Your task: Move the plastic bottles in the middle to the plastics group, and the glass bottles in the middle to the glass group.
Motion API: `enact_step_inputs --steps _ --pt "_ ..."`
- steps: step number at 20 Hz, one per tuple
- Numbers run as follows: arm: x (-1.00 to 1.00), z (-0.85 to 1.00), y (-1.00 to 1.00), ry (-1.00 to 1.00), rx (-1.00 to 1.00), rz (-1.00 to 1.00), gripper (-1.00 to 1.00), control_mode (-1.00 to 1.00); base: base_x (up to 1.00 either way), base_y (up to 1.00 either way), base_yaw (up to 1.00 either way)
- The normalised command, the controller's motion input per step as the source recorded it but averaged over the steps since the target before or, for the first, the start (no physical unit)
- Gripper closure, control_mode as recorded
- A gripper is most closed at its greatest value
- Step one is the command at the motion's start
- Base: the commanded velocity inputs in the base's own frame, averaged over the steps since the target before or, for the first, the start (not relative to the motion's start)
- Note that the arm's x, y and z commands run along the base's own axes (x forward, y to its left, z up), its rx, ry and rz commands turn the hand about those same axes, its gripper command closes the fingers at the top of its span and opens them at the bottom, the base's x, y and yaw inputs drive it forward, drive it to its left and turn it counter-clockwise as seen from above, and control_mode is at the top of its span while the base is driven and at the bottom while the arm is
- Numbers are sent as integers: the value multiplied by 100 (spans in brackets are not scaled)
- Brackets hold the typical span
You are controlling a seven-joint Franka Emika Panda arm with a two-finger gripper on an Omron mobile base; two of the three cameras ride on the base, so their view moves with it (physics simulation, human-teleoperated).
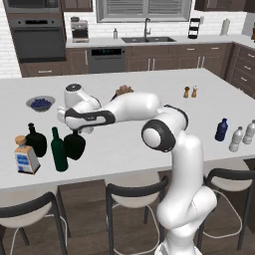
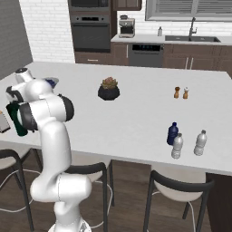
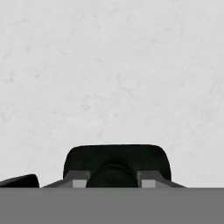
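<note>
- Black round flask (image 1: pixel 74 145) sits under the gripper (image 1: pixel 75 133) at the left end of the white island counter (image 1: pixel 149 89); the fingers (image 3: pixel 78 183) flank its narrow neck from above, so the gripper looks clamped on that neck.
- Whether the flask's base touches the counter cannot be told.
- Neighbours: tall dark green wine bottle (image 1: pixel 59 150) just beside it, a second black flask (image 1: pixel 36 140) and the square cork-stoppered bottle (image 1: pixel 26 157) close by, so this is the glass group.
- Handling, as a judgement: glass, so rigid, fairly heavy, smooth and breakable; the wide belly is too broad for the jaws, and the neck is the sensible hold, kept upright.
- Risk: a swing could knock the slim green bottle over.
- Far right: dark blue bottle (image 1: pixel 221 130) with two clear plastic bottles (image 1: pixel 236 139).
</note>
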Motion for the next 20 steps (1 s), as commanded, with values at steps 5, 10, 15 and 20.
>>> enact_step_inputs --steps 5,10,15,20 --pt "-1 -18 5 8 2 -4 -100 -100 0 0 0" --pt "-10 -1 18 0 2 -1 -100 -100 0 0 0" --pt "-1 4 8 0 2 0 -100 -100 0 0 0" --pt "-1 48 -2 0 2 0 -100 -100 0 0 0"
